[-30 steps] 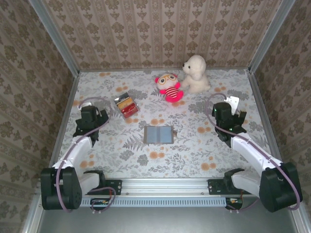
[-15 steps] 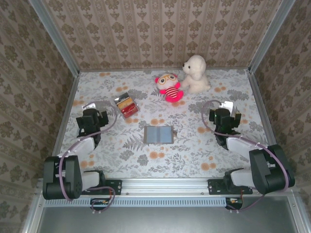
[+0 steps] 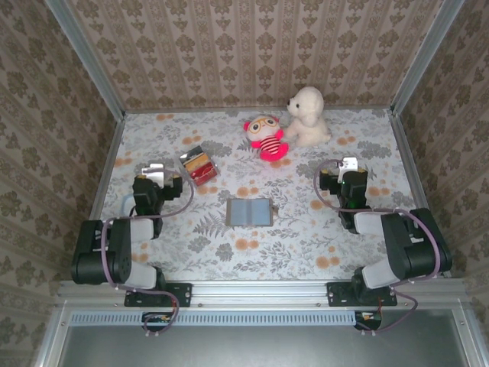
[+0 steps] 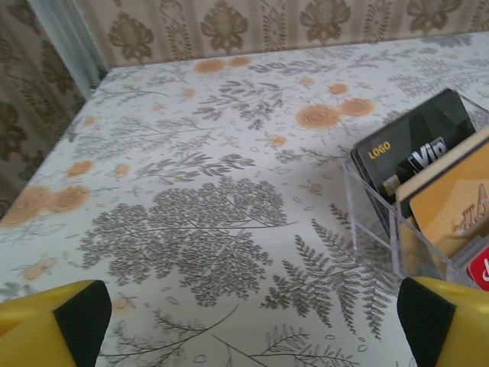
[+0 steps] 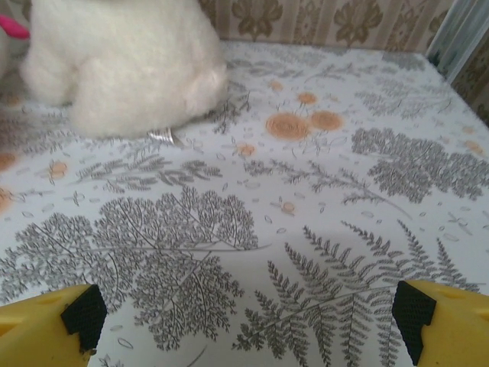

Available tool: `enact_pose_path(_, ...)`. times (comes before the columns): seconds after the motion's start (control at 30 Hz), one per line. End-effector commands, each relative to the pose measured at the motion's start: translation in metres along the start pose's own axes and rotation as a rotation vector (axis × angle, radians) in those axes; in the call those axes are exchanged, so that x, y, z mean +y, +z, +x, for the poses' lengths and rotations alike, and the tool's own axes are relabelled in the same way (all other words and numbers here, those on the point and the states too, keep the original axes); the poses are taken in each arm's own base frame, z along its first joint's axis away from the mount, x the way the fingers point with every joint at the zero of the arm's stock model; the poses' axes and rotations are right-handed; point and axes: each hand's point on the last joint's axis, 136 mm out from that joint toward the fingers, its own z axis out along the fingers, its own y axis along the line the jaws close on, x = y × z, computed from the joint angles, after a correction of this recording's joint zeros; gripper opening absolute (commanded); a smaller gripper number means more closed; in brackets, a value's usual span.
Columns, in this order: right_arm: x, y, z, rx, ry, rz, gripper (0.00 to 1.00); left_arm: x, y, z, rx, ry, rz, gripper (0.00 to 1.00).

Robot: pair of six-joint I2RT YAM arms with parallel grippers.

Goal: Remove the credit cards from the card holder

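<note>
The card holder [image 3: 250, 212], a flat grey two-leaf wallet, lies spread open mid-table between both arms, its inner faces bare. The credit cards [image 3: 199, 166] stand in a small clear box [image 4: 374, 222] left of it. In the left wrist view I see a dark card [image 4: 416, 145], a gold one [image 4: 458, 202] and a red corner [image 4: 481, 269]. My left gripper [image 3: 153, 173] [image 4: 248, 325] sits low just left of the box, open and empty. My right gripper [image 3: 345, 168] [image 5: 248, 325] is at the right, open over bare cloth.
A white plush dog [image 3: 307, 116] [image 5: 122, 61] and a red striped plush toy [image 3: 266, 138] sit at the back. A small white label sticks out from under the dog. Patterned walls close in three sides of the floral table [image 3: 306, 237].
Both arms have moved lower. The left gripper shifted slightly right toward the card box, the right gripper slightly left. Wallet and cards have not moved.
</note>
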Motion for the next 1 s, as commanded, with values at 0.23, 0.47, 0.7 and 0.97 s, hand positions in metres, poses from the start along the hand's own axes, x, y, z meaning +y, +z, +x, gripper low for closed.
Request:
enact_pose_path(0.23,-0.003,0.008,-0.009,-0.057,0.069,-0.014,1.00,0.010,0.016,-0.003,-0.015,-0.003,-0.069,1.00)
enact_pose_path(0.47,-0.006,0.009,-0.009,-0.053,0.079,-0.008,1.00,0.019,0.019,-0.001,0.020,-0.011,-0.137,1.00)
enact_pose_path(0.7,-0.006,0.009,-0.009,-0.053,0.079,-0.008,1.00,0.014,0.020,-0.003,0.018,0.005,-0.121,1.00)
enact_pose_path(0.97,-0.006,0.009,-0.009,-0.052,0.079,-0.007,1.00,0.014,0.021,-0.002,0.023,0.005,-0.116,1.00)
